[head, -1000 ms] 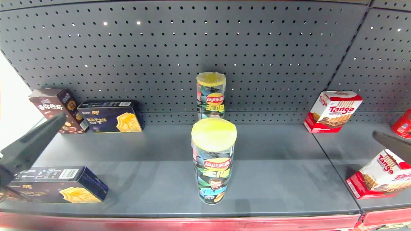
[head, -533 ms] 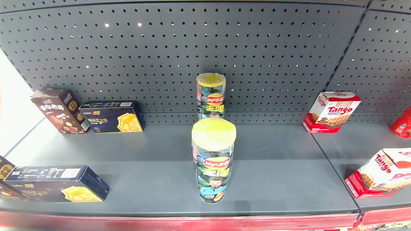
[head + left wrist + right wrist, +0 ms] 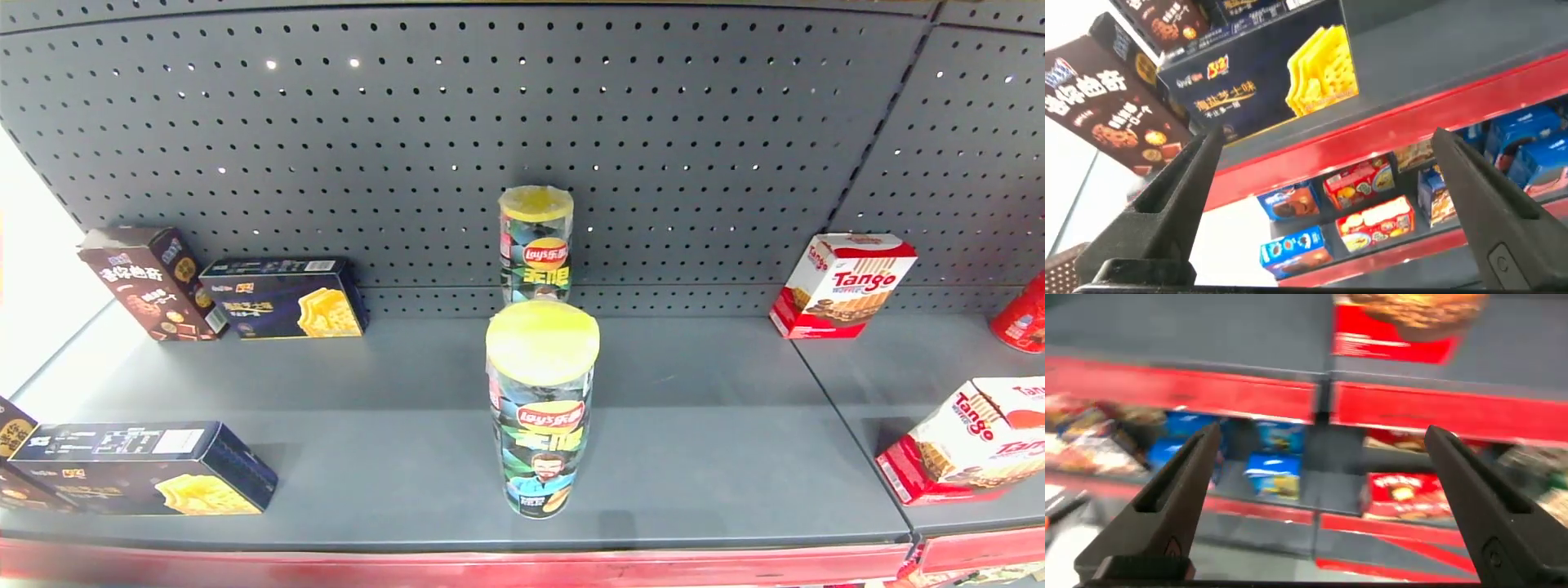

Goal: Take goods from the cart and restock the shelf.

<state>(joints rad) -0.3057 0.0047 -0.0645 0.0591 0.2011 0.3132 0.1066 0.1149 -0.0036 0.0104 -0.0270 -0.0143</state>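
Head view: the shelf (image 3: 702, 441) carries goods sorted by kind. Two chip cans stand upright in file at centre, the front chip can (image 3: 542, 408) near the edge and the rear chip can (image 3: 536, 243) against the pegboard (image 3: 490, 122). Their labels face out, probably so a shopper can read them. On the left are dark cracker boxes, one near (image 3: 147, 467) and one far (image 3: 282, 296), with a brown cookie box (image 3: 147, 282) leaning just beside the far one. On the right are wafer boxes, far (image 3: 849, 284) and near (image 3: 971, 441), the near one sitting askew. A red can (image 3: 1024, 314) shows at the far right edge. Bare shelf lies between the near and far boxes, which I judge to be room for more stock.

Left wrist view: the left gripper (image 3: 1327, 137) has its jaws wide apart and holds nothing. It sits low and in front of the red lip (image 3: 1372, 135), looking slightly down at the left-side boxes. It also takes in a lower tier of packets (image 3: 1364, 204) that the head camera misses.

Right wrist view: the right gripper (image 3: 1323, 431) also has its jaws apart and empty, below a wafer box (image 3: 1404, 322).

Both arms seem free to fetch more goods.
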